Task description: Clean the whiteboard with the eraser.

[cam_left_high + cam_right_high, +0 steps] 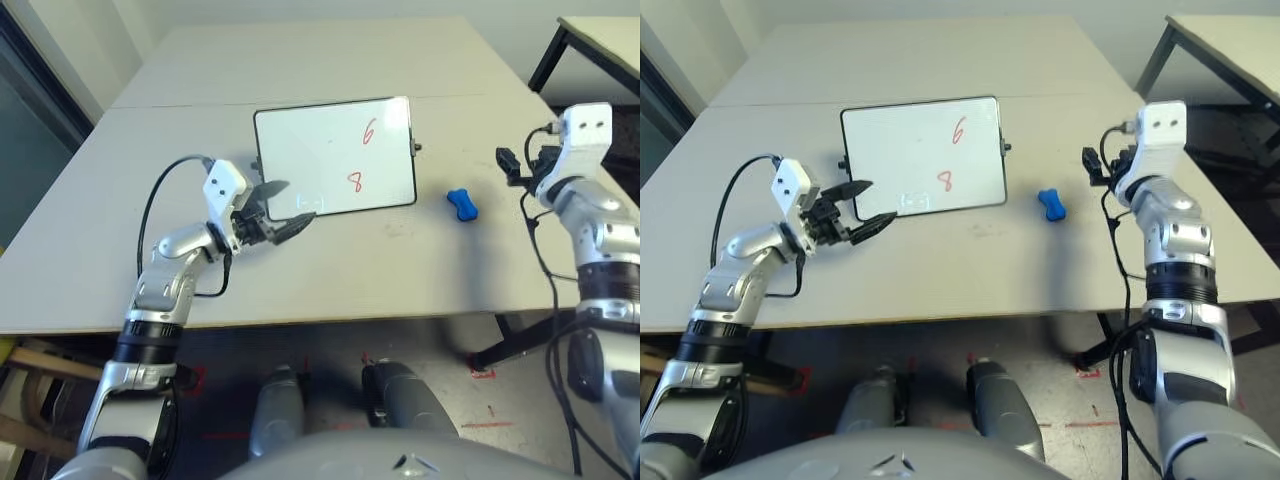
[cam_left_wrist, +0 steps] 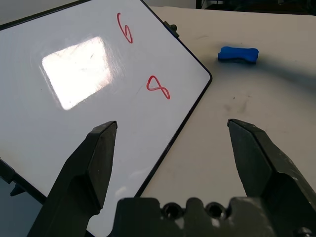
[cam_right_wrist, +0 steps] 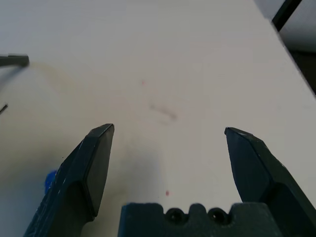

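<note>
Whiteboard flat on desk, red digits showing; eraser just right. Left gripper at near-left corner, right gripper beyond eraser, both jaws apart.

I've got bare table between and ahead of my right gripper's spread jaws. The eraser sits just outside one fingertip, nothing crowding it.

eraser: mostly hidden behind right gripper's left finger | whiteboard: cut by frame edges
</note>
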